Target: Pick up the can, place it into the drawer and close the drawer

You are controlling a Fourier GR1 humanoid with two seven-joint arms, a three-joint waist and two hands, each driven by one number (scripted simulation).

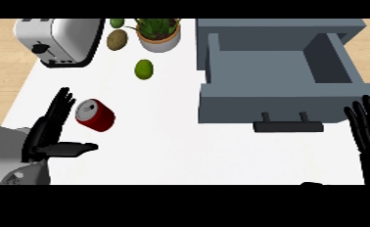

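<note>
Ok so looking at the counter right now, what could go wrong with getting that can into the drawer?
The red can stands upright just beyond the open left hand, so it might tip over when touched. The green fruit sits close behind it and could get knocked if the can tips that way. The drawer stands open far to the right, near the right hand, so the can must travel across the counter, with a chance of clipping the drawer's front wall.

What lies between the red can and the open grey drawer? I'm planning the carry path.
Only bare white counter between the red cylindrical can and the open grey drawer, per the head view.
</note>
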